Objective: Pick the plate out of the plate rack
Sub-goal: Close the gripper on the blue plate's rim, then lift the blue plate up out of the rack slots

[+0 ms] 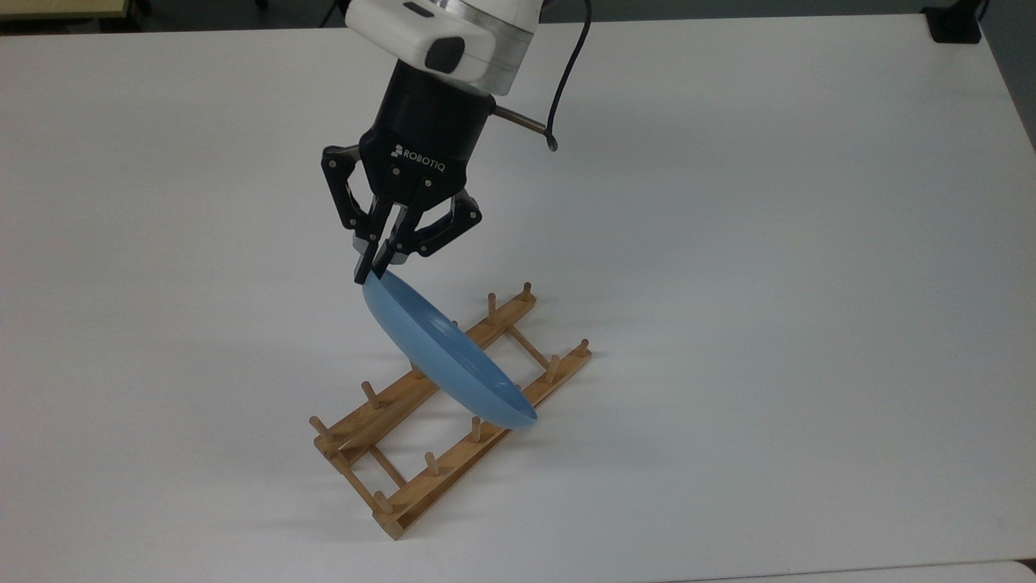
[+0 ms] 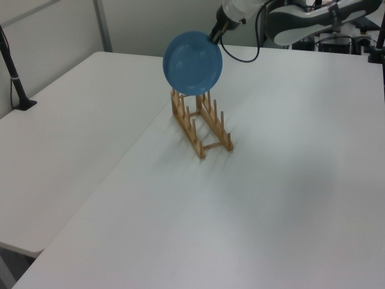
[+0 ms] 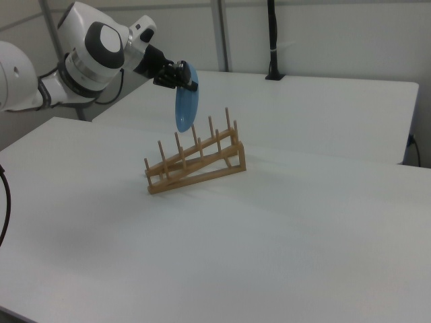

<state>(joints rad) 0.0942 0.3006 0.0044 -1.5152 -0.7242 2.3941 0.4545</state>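
Top view: the tool (image 1: 374, 265) is clamped on the upper rim of the light-blue plate (image 1: 443, 360), which hangs tilted over the wooden plate rack (image 1: 453, 405) on the white tabletop (image 1: 769, 243). Left view: the plate's (image 2: 193, 62) lower edge sits about level with the peg tops of the rack (image 2: 201, 127), so the lift should go straight up until it clears them. Right view: the plate (image 3: 185, 97) hangs edge-on above the rack (image 3: 195, 165); swinging sideways too soon could snag a peg.

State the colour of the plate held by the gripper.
Plain light blue, with no pattern; the plate shows best in the left view.
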